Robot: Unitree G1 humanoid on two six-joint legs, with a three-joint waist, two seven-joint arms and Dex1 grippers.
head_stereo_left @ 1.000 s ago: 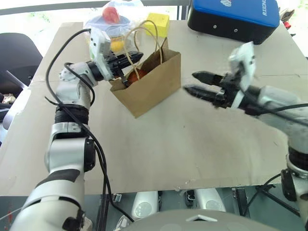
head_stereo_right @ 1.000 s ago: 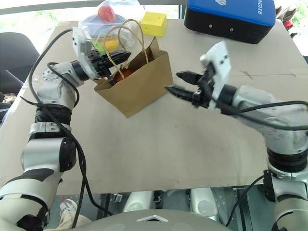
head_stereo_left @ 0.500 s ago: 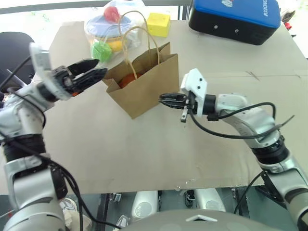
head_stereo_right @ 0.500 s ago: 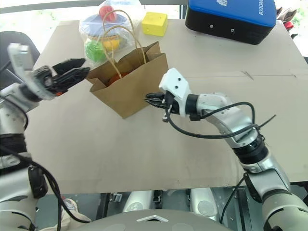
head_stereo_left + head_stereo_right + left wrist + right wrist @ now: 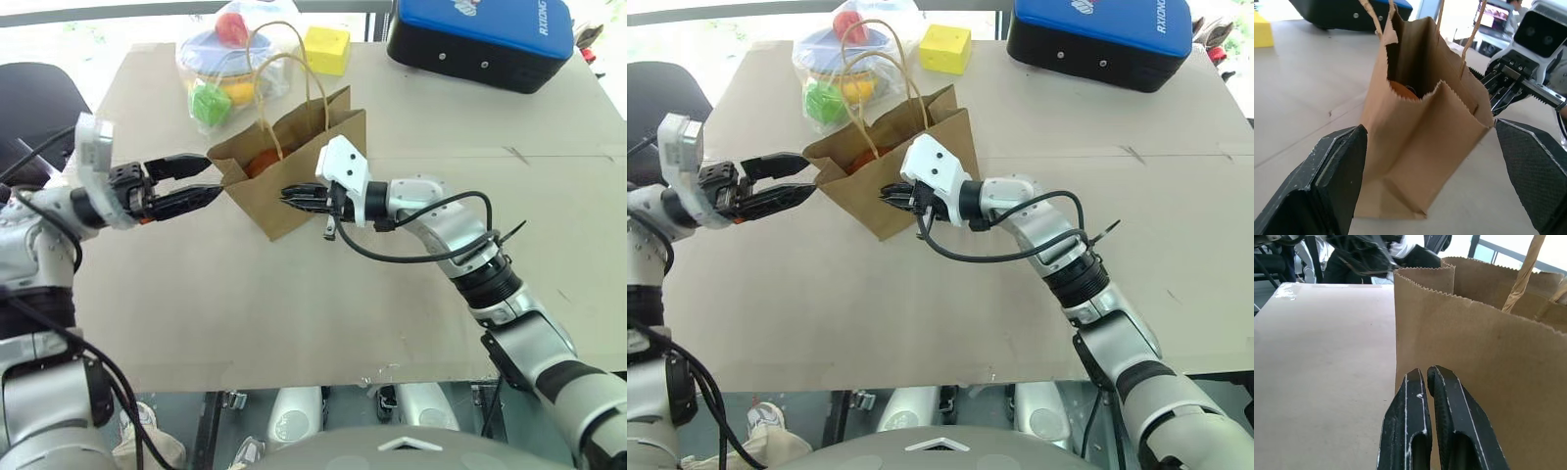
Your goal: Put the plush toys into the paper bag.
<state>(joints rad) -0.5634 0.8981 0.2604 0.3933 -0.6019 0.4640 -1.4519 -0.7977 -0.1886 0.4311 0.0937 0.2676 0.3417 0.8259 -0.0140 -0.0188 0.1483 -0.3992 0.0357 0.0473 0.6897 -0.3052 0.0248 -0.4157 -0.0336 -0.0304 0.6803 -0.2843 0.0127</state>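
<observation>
Paper bag (image 5: 294,166) upright on desk (image 5: 323,304), something orange-brown inside, likely a plush toy; the other unseen. Left gripper (image 5: 191,183) fingers spread, empty. Right gripper (image 5: 291,197) fingers clenched, empty, against bag's side

The left arm reached in from nine o'clock, its wrist level and the left gripper (image 5: 201,179) pointing toward three o'clock with both black fingers spread wide and empty. The right arm stretched across from four o'clock, elbow bent, the right gripper (image 5: 290,197) aimed toward nine o'clock, fingers pressed together.
</observation>
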